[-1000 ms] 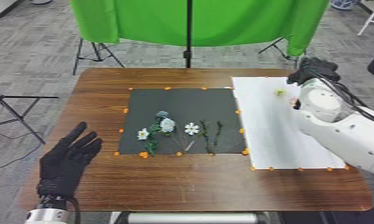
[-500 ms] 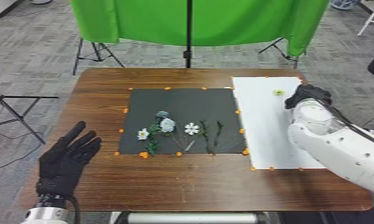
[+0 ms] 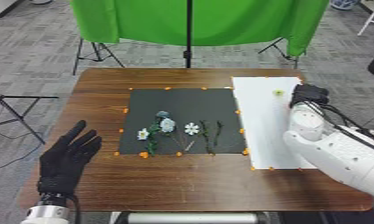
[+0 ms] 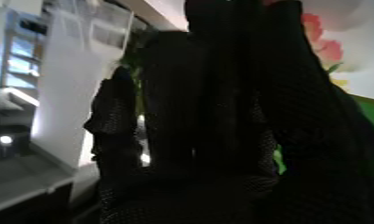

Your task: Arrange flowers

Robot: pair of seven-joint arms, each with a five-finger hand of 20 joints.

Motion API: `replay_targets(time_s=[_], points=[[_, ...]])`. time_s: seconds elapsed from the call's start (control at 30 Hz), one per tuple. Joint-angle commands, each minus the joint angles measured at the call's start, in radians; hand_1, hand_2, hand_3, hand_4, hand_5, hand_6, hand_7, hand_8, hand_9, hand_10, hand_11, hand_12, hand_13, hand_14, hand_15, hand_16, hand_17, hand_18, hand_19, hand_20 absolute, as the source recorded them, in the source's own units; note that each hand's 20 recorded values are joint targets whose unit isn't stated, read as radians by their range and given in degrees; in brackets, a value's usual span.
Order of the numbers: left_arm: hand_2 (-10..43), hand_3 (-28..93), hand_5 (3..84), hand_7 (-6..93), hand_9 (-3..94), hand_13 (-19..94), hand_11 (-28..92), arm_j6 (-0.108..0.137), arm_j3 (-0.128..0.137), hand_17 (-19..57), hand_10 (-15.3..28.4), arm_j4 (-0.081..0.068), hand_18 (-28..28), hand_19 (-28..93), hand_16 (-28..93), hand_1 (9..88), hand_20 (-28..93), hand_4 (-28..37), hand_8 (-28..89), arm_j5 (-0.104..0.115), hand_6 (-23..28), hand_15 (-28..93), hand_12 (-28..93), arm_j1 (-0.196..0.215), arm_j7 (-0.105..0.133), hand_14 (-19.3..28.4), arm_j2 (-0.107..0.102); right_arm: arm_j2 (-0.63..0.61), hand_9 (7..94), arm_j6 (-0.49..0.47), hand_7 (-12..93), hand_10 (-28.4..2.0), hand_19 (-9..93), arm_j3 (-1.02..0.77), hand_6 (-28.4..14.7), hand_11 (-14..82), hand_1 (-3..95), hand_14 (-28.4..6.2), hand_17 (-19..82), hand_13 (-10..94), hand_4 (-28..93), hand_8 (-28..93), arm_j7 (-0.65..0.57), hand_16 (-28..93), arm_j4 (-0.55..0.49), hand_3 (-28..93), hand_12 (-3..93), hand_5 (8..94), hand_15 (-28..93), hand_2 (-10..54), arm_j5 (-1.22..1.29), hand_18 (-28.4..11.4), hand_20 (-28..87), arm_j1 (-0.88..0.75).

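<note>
Head view: Left hand (image 3: 66,165) open, fingers straight and spread, nothing held. Beyond its thumb side, apart, the black mat (image 3: 157,100) bears white flower (image 3: 191,129), pale blue flower (image 3: 167,125), yellow-centred flower (image 3: 143,134) and green stems (image 3: 219,134). Right hand (image 3: 309,94) at the far right edge of the white paper (image 3: 263,130); small yellow-green bloom (image 3: 278,92) just to its left.
Risk (judged): a low leftward sweep could knock that bloom or drag the paper.
Change: vs. 1.0 s ago, right hand is nearer the robot; little shift over the last half second. Mat flowers unmoved.

Right wrist view: pink blossoms (image 4: 326,49) near the glove. The right hand is partly open and closing; cannot tell whether it grips anything. Risk: petals crushed if it closes off-centre.
</note>
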State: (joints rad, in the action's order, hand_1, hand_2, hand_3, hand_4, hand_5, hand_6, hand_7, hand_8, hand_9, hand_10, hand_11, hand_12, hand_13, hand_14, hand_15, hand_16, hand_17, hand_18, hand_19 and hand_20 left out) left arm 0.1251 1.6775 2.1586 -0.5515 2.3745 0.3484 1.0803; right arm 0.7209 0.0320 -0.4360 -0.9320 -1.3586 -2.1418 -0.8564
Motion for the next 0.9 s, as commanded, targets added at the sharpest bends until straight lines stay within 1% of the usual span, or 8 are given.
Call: replay_targets(time_s=[0.03, 0.13, 0.17, 0.2, 0.4, 0.53, 0.63, 0.9], points=[[4.3, 82, 38.0, 11.0, 35.1, 22, 23, -0.006, 0.005, -10.6, 20.5, -0.005, 27.9, 52, -7, 22.1, 19, -27.2, -9, -0.003, 8.6, 50, 12, 0.015, -0.009, 27.6, 0.014, -0.05, 92.0, 0.163, 13, -4.7, 85, 0.022, 6.1, 9.0, 57.2, -3.0, 32, 76, -28, 0, 0.044, 20, -0.066, 59, 28.4, 87.4, 66, -9.5, -0.054, -20.2, 44, -0.023], [4.3, 82, 38.1, 10.6, 35.3, 22, 23, -0.004, 0.009, -10.0, 20.4, 0.0, 28.2, 52, -7, 22.3, 19, -27.2, -9, -0.001, 8.6, 50, 12, 0.026, -0.005, 27.6, 0.015, -0.063, 92.3, 0.232, 13, -4.9, 86, 0.014, 5.9, 9.6, 56.5, -3.0, 32, 76, -28, 0, 0.066, 21, -0.115, 61, 28.6, 87.7, 67, -9.5, -0.091, -20.0, 44, -0.021], [4.3, 82, 38.1, 10.5, 35.4, 22, 23, -0.009, 0.015, -9.9, 20.4, 0.0, 28.3, 52, -7, 22.3, 19, -27.1, -9, -0.01, 8.5, 50, 12, 0.027, -0.016, 27.6, 0.027, -0.068, 92.4, 0.253, 13, -4.9, 86, 0.014, 5.8, 9.6, 56.3, -2.9, 32, 76, -28, 0, 0.08, 21, -0.136, 61, 28.7, 87.9, 67, -9.5, -0.096, -20.0, 44, -0.02], [4.3, 82, 38.1, 10.5, 35.4, 22, 23, -0.008, 0.016, -9.9, 20.4, 0.001, 28.3, 52, -7, 22.3, 20, -27.0, -9, -0.009, 8.5, 50, 12, 0.029, -0.015, 27.6, 0.026, -0.071, 92.5, 0.269, 13, -5.0, 86, 0.017, 5.7, 9.7, 56.1, -3.0, 32, 77, -28, 0, 0.09, 21, -0.156, 62, 28.8, 88.0, 68, -9.5, -0.1, -20.1, 44, -0.016], [4.4, 82, 38.2, 10.4, 35.4, 23, 23, -0.014, 0.037, -9.5, 20.4, 0.013, 28.4, 53, -7, 22.3, 21, -26.9, -9, -0.017, 8.7, 50, 12, 0.046, -0.017, 27.6, 0.029, -0.046, 92.7, 0.304, 13, -5.4, 87, 0.027, 5.3, 10.5, 54.9, -3.0, 32, 77, -28, 1, 0.177, 21, -0.262, 64, 28.6, 88.3, 68, -9.5, -0.133, -20.0, 44, -0.019], [4.5, 82, 38.2, 10.4, 35.4, 23, 23, -0.009, 0.059, -8.6, 20.5, 0.02, 28.4, 55, -7, 22.5, 22, -26.6, -9, -0.018, 8.6, 50, 12, 0.056, -0.015, 27.7, 0.022, 0.0, 92.8, 0.283, 13, -5.6, 87, 0.029, 5.2, 10.8, 54.4, -3.2, 32, 77, -28, 1, 0.252, 21, -0.316, 65, 28.6, 88.4, 69, -9.5, -0.135, -20.0, 44, -0.035], [4.6, 81, 38.1, 10.4, 35.3, 23, 23, 0.006, 0.067, -8.1, 20.5, 0.018, 28.4, 56, -7, 22.7, 24, -26.2, -9, -0.01, 8.6, 50, 12, 0.054, -0.015, 27.9, 0.017, 0.035, 92.5, 0.239, 13, -6.1, 87, 0.036, 4.9, 13.3, 53.4, -3.5, 31, 77, -28, 1, 0.307, 21, -0.339, 67, 29.1, 88.5, 69, -9.5, -0.14, -20.2, 44, -0.049], [4.6, 81, 38.0, 10.4, 35.2, 23, 23, -0.001, 0.05, -8.1, 20.6, 0.012, 28.4, 54, -7, 22.8, 27, -25.7, -9, -0.015, 8.6, 50, 12, 0.032, -0.032, 28.0, 0.019, 0.084, 90.6, 0.129, 13, -6.7, 87, 0.05, 4.9, 20.8, 52.6, -4.5, 30, 74, -28, 0, 0.363, 21, -0.339, 67, 29.1, 87.5, 71, -9.5, -0.154, -20.7, 45, -0.071]])
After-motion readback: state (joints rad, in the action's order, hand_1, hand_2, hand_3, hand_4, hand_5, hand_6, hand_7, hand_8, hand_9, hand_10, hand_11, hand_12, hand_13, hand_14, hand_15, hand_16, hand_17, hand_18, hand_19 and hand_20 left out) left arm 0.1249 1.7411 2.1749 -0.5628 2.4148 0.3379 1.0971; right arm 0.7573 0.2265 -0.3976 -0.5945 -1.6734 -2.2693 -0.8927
